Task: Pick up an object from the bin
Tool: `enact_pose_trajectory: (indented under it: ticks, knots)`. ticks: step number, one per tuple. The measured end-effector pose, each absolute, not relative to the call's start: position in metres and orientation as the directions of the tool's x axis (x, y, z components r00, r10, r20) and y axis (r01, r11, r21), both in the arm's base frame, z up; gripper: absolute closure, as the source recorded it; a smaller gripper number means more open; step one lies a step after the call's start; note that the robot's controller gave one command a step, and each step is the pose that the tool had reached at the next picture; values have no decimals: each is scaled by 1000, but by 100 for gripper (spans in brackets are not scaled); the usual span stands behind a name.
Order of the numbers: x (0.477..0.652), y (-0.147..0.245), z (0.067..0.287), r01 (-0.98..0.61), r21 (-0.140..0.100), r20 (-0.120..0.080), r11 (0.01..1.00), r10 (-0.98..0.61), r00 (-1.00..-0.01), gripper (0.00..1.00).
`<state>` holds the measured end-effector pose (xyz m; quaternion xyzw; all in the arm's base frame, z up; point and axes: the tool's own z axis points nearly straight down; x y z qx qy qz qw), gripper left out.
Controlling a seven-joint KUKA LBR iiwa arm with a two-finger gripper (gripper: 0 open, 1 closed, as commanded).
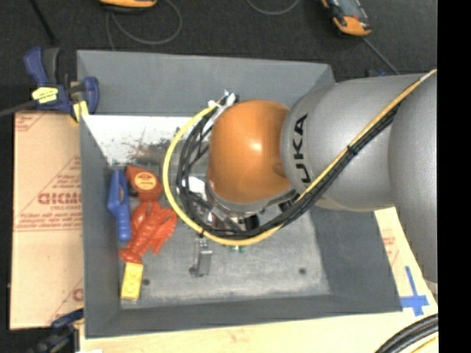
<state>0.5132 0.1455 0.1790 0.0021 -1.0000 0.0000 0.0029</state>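
Note:
My gripper (200, 259) reaches down from under the orange dome to the bin floor, left of the middle, with bare floor beneath it. Just to its left lies an orange-red toy lobster (150, 231), a short gap away. Above the lobster sits a round orange tape measure (143, 182). A blue clamp-like tool (117, 204) lies along the left wall beside them. A small yellow block (132, 281) rests at the front left corner, below the lobster's tail.
The arm and its dome with looped cables cover the middle and back of the bin. The loose things crowd the left side. Bare grey floor stretches to the right of the gripper toward the front wall.

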Motion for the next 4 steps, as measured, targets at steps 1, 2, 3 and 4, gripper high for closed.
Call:
enact_pose_trajectory:
  ticks: [1, 2, 3, 4]
  knots:
    - [515, 145, 184, 0, 2, -2, 1000, 0, -1000, 0]
    - [507, 136, 176, -36, 0, -3, 999, -36, -999, 0]
    - [513, 103, 171, -74, 2, 1, 997, -74, -997, 0]
    - [513, 77, 175, -50, -1, -3, 999, -50, -999, 0]
